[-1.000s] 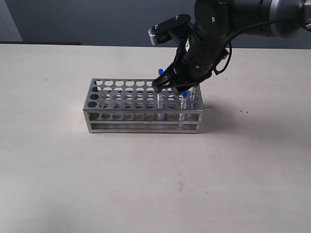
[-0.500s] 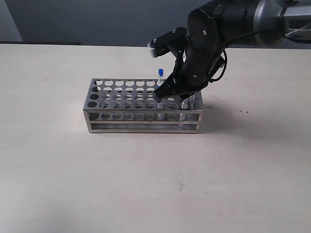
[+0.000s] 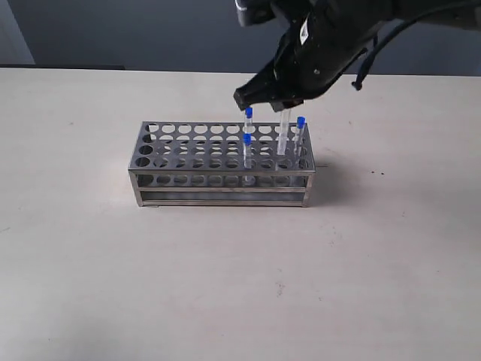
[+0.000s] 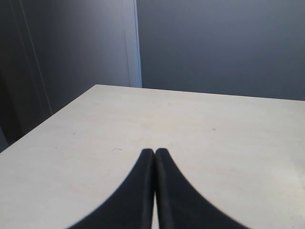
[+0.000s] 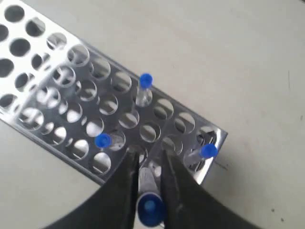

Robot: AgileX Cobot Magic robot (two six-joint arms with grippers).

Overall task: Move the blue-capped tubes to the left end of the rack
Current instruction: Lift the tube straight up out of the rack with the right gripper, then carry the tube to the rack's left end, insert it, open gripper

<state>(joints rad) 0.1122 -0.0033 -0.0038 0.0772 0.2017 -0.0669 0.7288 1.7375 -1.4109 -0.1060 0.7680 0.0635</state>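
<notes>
The steel rack [image 3: 188, 150] stands mid-table. My right gripper [image 3: 283, 105] hangs over the rack's right end, shut on one blue-capped tube [image 3: 283, 135] that dangles upright with its lower end near the top plate. In the right wrist view, that tube's cap [image 5: 150, 208] sits between the fingers of the right gripper [image 5: 148, 164]. Three more blue-capped tubes stand in holes in the rack's right part: one in the back row [image 3: 249, 114], one in front of it [image 3: 246, 143], and one at the right end [image 3: 300, 124]. My left gripper [image 4: 155, 152] is shut on nothing, away from the rack.
The rack [image 5: 57, 71] has many vacant holes toward its left end. Bare beige table [image 3: 225, 286] lies all round the rack. The left wrist view shows a table corner and a dark wall [image 4: 214, 43] beyond it.
My right gripper has risen from the rack's front right holes, lifting one blue-capped tube up with it. The other three tubes stay in place.
</notes>
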